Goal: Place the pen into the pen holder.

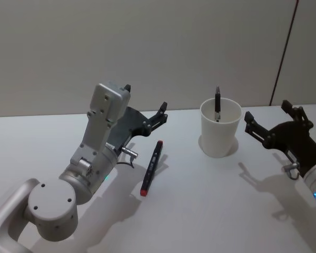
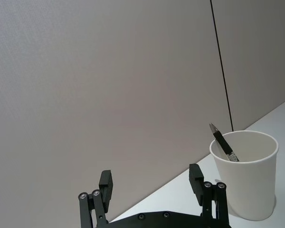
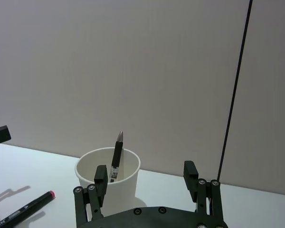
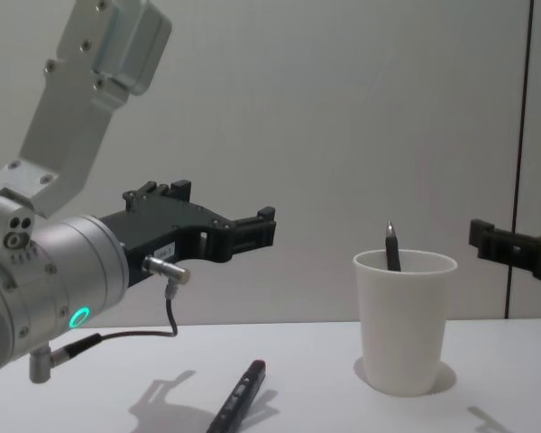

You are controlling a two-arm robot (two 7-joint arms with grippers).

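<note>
Both seemingly hover open: left tool (image 2: 151,174), right tool (image 3: 145,168).

Standing pen (image 1: 217,103): lower half hidden inside the pen holder (image 1: 220,138), can't tell where its tip rests. Lying pen (image 1: 151,167): chest view cuts its near end at the bottom edge, right wrist view crops the end away from the red cap, and the barrel print there is too small to read. Pen holder's base sits hidden behind the right gripper (image 3: 145,169) body in right wrist view. Right gripper runs off the right edge in chest view, one finger barely in frame. Left gripper (image 2: 152,178): palm cut by the frame edge in its own wrist view; in right wrist view just two finger ends poke in at the edge. Left arm base cropped at the lower-left corner in head view
</note>
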